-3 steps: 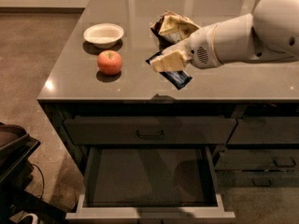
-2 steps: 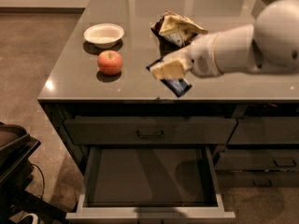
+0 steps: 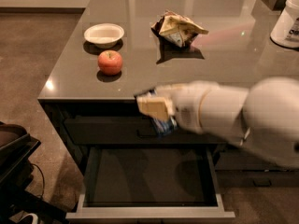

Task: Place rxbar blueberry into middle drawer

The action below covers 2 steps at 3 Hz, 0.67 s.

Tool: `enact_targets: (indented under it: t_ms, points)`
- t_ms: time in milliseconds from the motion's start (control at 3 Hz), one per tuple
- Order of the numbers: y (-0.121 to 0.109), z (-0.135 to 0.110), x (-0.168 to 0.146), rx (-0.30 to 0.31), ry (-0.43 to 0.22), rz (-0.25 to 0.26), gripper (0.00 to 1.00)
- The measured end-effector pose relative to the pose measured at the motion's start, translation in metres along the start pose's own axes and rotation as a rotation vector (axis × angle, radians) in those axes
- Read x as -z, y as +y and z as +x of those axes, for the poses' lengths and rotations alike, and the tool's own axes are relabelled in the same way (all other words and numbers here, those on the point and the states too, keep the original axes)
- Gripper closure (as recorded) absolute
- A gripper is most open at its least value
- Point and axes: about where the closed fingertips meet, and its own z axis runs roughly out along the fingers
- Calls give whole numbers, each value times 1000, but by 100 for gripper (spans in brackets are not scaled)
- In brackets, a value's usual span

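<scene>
My gripper (image 3: 156,110) hangs in front of the counter's front edge, above the open middle drawer (image 3: 149,213). It is shut on the rxbar blueberry (image 3: 163,123), a dark-blue wrapper that sticks out below the pale fingers (image 3: 153,106). The bar is held in the air over the drawer's dark floor, apart from it. The white arm reaches in from the right.
On the grey counter (image 3: 140,78) stand a red apple (image 3: 110,62), a white bowl (image 3: 104,33), a tan-and-brown snack bag (image 3: 178,28) and a white container (image 3: 287,20) at the far right. A closed top drawer front (image 3: 103,129) lies above the open drawer. Dark equipment (image 3: 14,171) stands at the left.
My gripper has come forward off the counter and down with the bar, from above the counter's front part to in front of its edge, over the open drawer.
</scene>
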Motion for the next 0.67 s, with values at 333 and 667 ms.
enact_targets:
  t_ms: [333, 667]
  points:
    - [0, 36, 6, -99, 13, 41, 100]
    - [-1, 36, 7, -99, 15, 40, 100]
